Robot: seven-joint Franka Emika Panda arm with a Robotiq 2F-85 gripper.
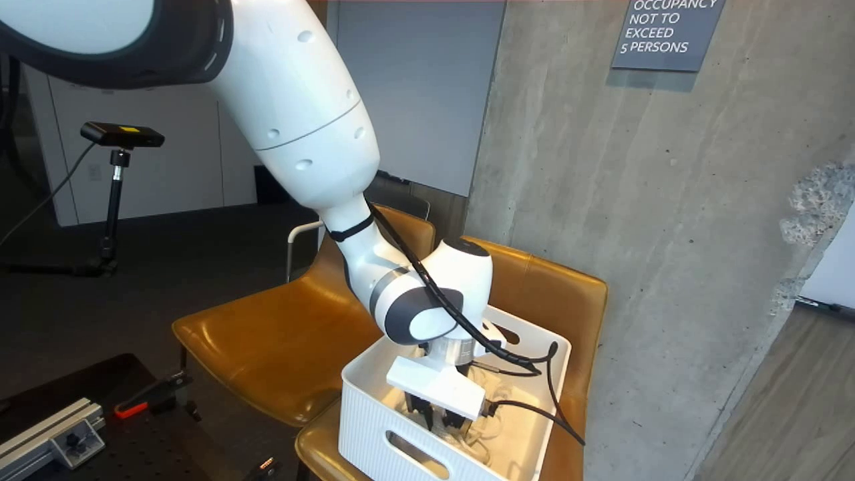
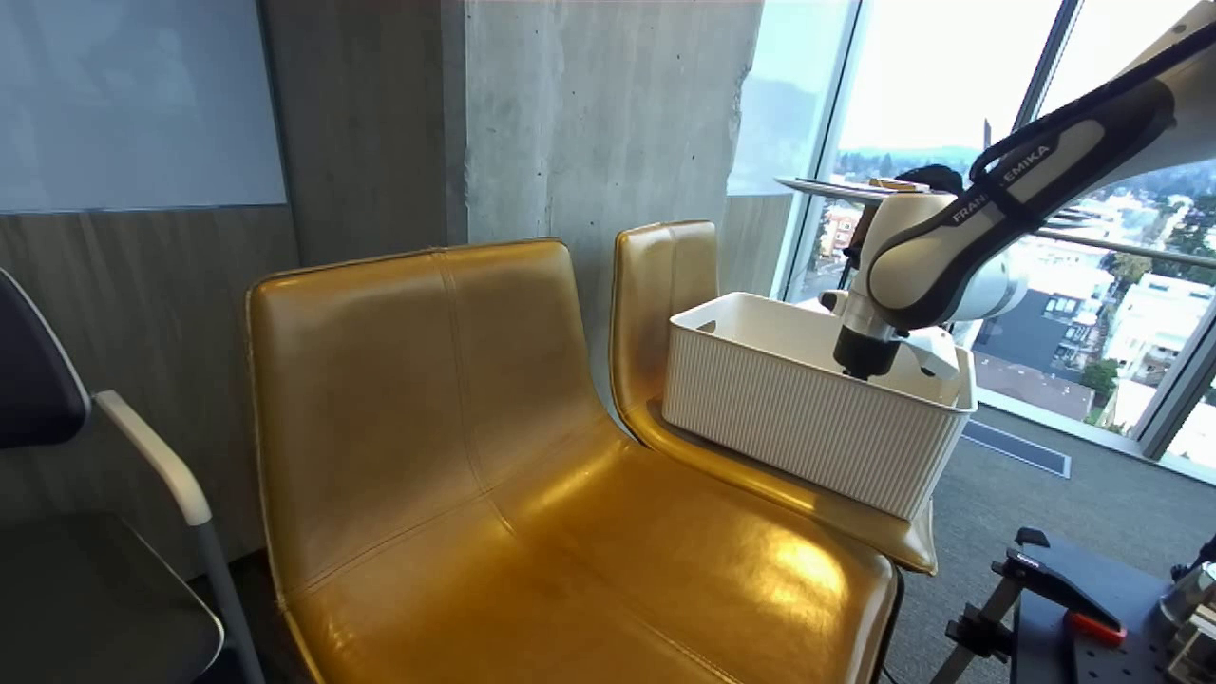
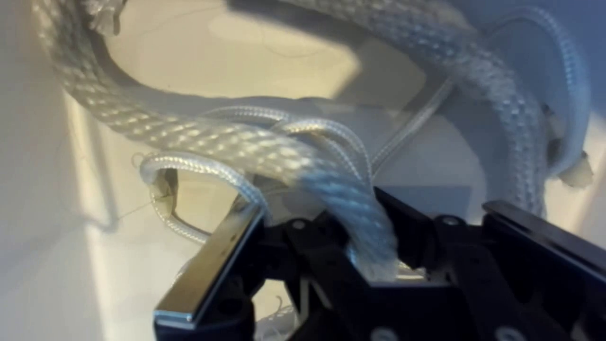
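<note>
My gripper (image 1: pixel 437 415) reaches down into a white ribbed box (image 1: pixel 374 407), which also shows in an exterior view (image 2: pixel 788 418). In the wrist view, my gripper (image 3: pixel 362 220) has its black fingers close on both sides of a thick white braided rope (image 3: pixel 227 144). The rope runs between them towards the palm and hides part of the finger pads. Thinner white cord (image 3: pixel 203 166) loops under and beside the rope on the box floor. In an exterior view, pale rope coils (image 1: pixel 477 431) lie below the fingers. In an exterior view, the box wall hides the fingertips.
The box stands on a tan leather chair (image 1: pixel 568 280), beside another tan chair (image 1: pixel 274 341). A concrete wall (image 1: pixel 668 234) rises behind. A dark table (image 2: pixel 1054 589) carries a clamp with a red part (image 2: pixel 1097 629). A camera (image 1: pixel 122 135) stands on a post. Black cables (image 1: pixel 521 357) loop beside the wrist.
</note>
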